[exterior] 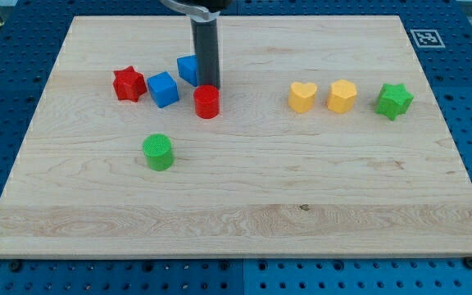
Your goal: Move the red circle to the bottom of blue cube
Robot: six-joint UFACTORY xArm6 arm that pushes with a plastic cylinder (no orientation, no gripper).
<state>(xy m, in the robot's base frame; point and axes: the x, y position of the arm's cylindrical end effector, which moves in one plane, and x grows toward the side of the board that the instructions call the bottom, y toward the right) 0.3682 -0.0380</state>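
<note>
Red circle (206, 102) is the landmark for everything below; only one cam view to go through. It sits on the wooden board (244, 205), upper left part. My tip (210, 87) is touching or nearly touching its far edge, just toward the view's top of it. No gripper on this rig, just a bare rod, so nothing opens, clenches or grasps; it only pushes.

Blue cube (163, 88) lies just to the view's left of the red circle, slightly higher, w/ a small gap between. A second blue block (188, 69) sits up-left of the red circle, close by the rod, partly cut off by it, so shape unclear. Red star (129, 83) is further left, beyond the blue cube. Green cylinder (158, 152) is down-left, apart. Yellow heart (302, 97), another yellow block (342, 96) and green star (394, 100) are well off to the right.

Step, as I judge it: pushing phase, tip behind the circle. Next move prob needs a shove toward the view's bottom, then left, so it ends under the blue cube w/o knocking it.

Hard to tell: actual tip-to-circle contact; the rod's top is cut off at the frame edge.
</note>
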